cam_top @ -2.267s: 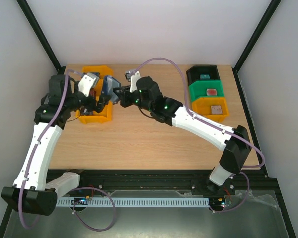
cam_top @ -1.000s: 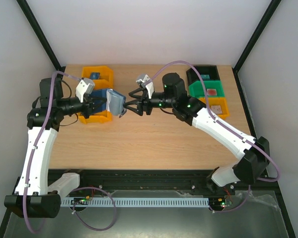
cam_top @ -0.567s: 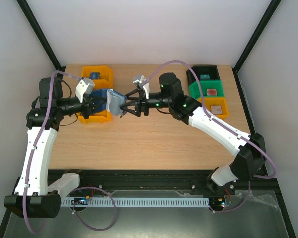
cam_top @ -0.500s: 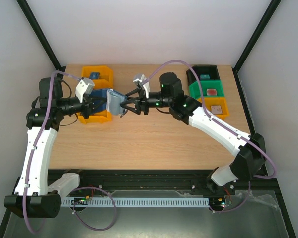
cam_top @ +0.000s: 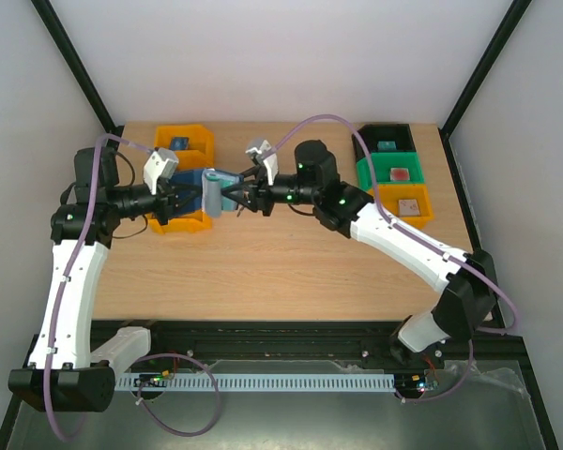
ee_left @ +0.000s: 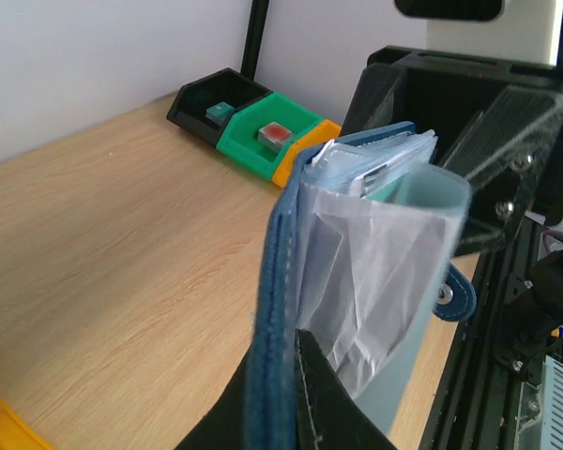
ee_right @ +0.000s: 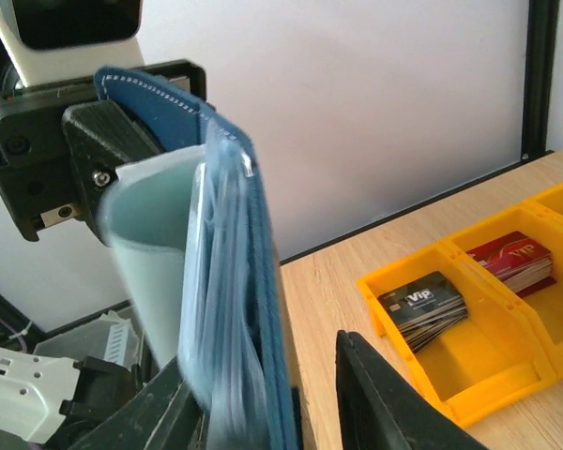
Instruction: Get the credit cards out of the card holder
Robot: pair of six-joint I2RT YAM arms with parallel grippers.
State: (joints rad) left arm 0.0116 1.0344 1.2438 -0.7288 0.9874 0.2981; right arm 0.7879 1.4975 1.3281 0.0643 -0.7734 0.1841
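Observation:
My left gripper (cam_top: 191,199) is shut on the card holder (cam_top: 214,192), a navy folding wallet held up above the table. In the left wrist view its navy edge (ee_left: 272,300) runs up from between my left gripper (ee_left: 289,394) and its dark fingers, with pale sleeves fanned out. Credit cards (ee_left: 371,171) show only as thin edges at the sleeve tops. My right gripper (cam_top: 235,195) meets the holder from the right. In the right wrist view the holder (ee_right: 249,281) stands between the jaws of my right gripper (ee_right: 263,375). It lies against the left finger (ee_right: 141,417), and a gap separates it from the right finger (ee_right: 385,403).
An orange bin (cam_top: 174,223) sits under my left gripper, holding black (ee_right: 422,305) and red cards (ee_right: 516,258). Black (cam_top: 383,139), green (cam_top: 394,174) and yellow bins (cam_top: 408,204) line the back right. Bare wooden table (cam_top: 263,272) spreads in front.
My right gripper has moved left over the holder's free edge, and its jaws have opened and are now closing around it. The left gripper has closed on the holder.

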